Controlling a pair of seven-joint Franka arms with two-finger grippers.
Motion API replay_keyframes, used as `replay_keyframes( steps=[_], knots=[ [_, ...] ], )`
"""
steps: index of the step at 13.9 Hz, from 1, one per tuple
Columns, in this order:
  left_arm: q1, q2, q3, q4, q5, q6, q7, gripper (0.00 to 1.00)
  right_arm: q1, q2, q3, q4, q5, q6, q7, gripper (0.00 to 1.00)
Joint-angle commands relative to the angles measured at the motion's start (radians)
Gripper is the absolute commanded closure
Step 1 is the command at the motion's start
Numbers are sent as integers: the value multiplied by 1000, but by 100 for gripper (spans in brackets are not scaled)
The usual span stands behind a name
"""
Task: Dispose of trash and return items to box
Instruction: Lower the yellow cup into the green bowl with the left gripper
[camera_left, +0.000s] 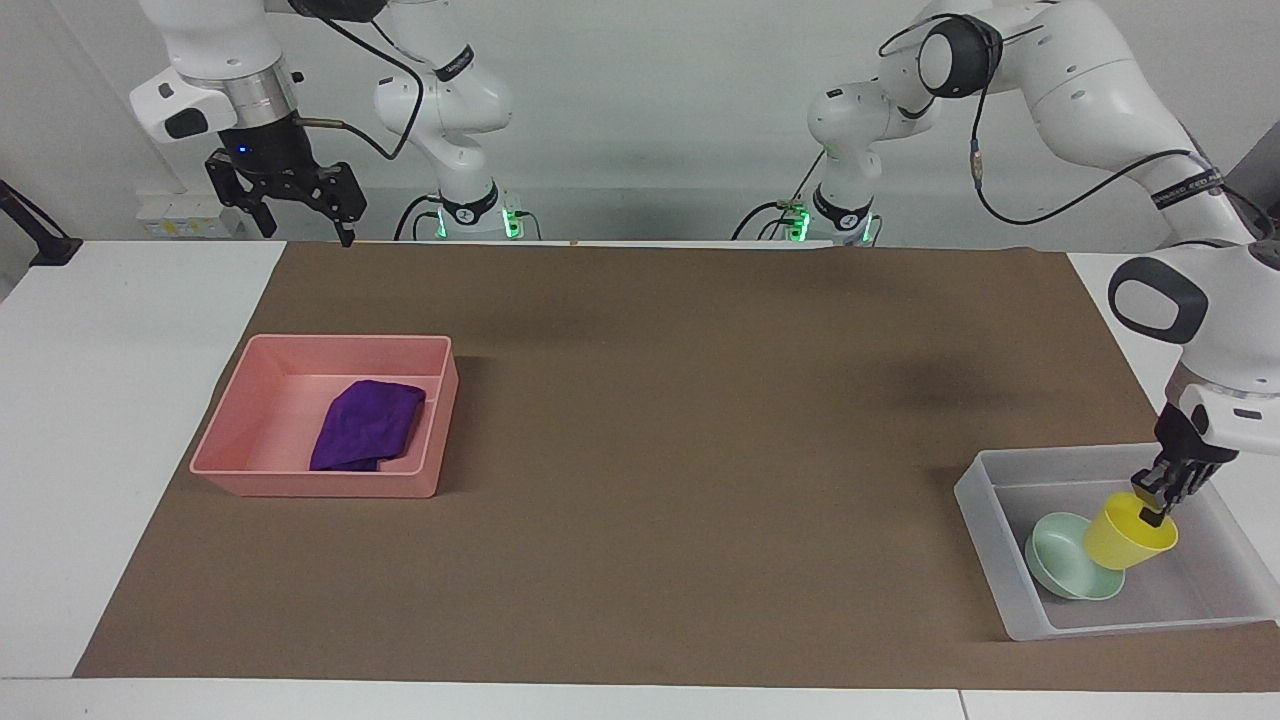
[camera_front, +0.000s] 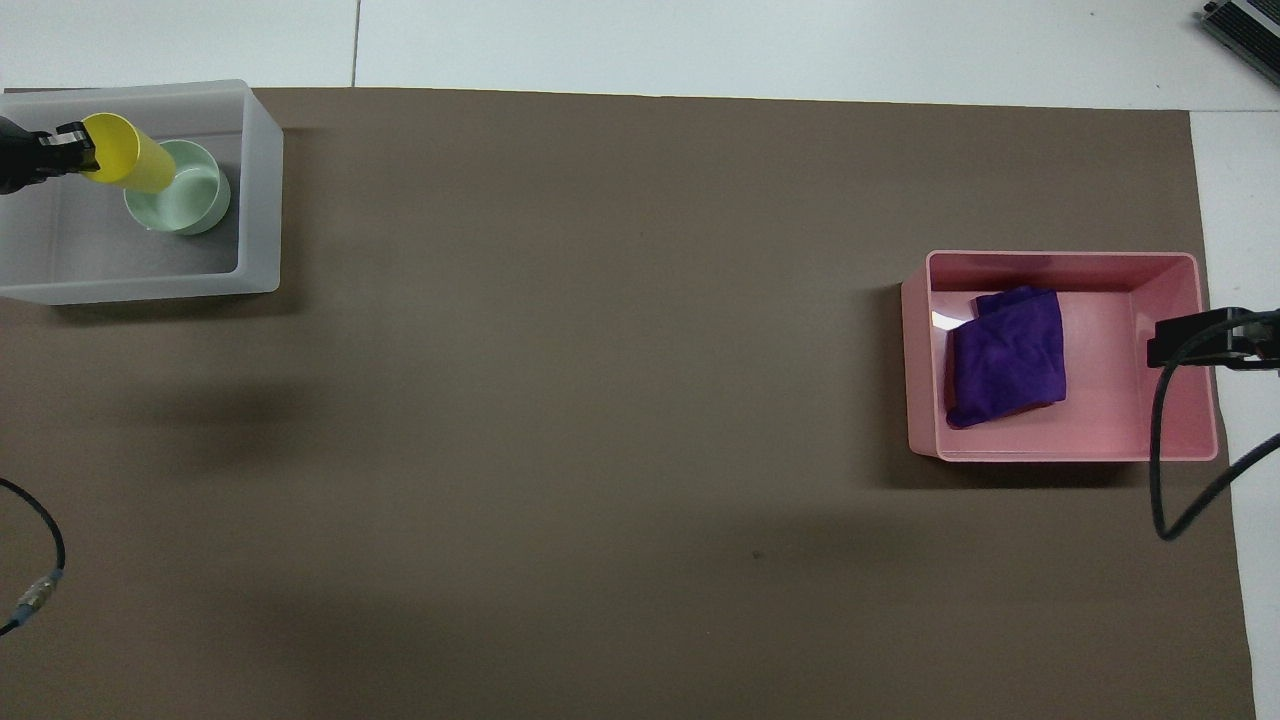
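Note:
My left gripper (camera_left: 1152, 510) is shut on the rim of the yellow cup (camera_left: 1128, 537), holding it tilted raised over the translucent box (camera_left: 1008, 585). From overhead, the left gripper (camera_front: 72, 158) is at the view's edge, and the cup (camera_front: 128, 166) overlaps the rim of the mint-green bowl (camera_front: 187, 192). The bowl (camera_left: 1062, 566) rests on the bottom of the box (camera_front: 262, 200). The purple cloth (camera_left: 364, 424) lies crumpled in the pink tray (camera_left: 312, 486). My right gripper (camera_left: 303, 228) waits raised and open, over the pink tray's edge nearest the right arm's end.
A brown mat (camera_left: 660, 420) covers most of the white table. From overhead, the pink tray (camera_front: 1062, 456) holds the cloth (camera_front: 1006, 356). My right gripper (camera_front: 1195, 340) and its black cable (camera_front: 1160, 460) hang above that tray's end.

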Motion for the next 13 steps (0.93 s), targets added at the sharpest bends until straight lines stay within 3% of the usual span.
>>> replay_keyframes(
  steps=[1, 5, 6, 9, 11, 13],
  knots=[
    [-3, 1, -11, -11, -25, -24, 52, 100, -17, -13, -5, -19, 52, -11, -26, 0],
    [-7, -6, -9, -67, -32, -24, 122, 100, -46, -15, -12, -25, 97, -41, -72, 0],
    [-9, -8, -9, -70, -32, -26, 122, 88, -45, -15, -14, -30, 97, -41, -71, 0],
    [-9, -8, -23, -48, -22, -46, 125, 0, -40, -16, -12, -33, 95, -33, -68, 0],
    [-10, -37, -27, -36, -21, -43, 179, 0, -40, -16, -12, -33, 95, -34, -63, 0],
    [-58, -129, -23, -79, -22, -81, 228, 0, -43, -16, -12, -30, 97, -31, -63, 0]
  ],
)
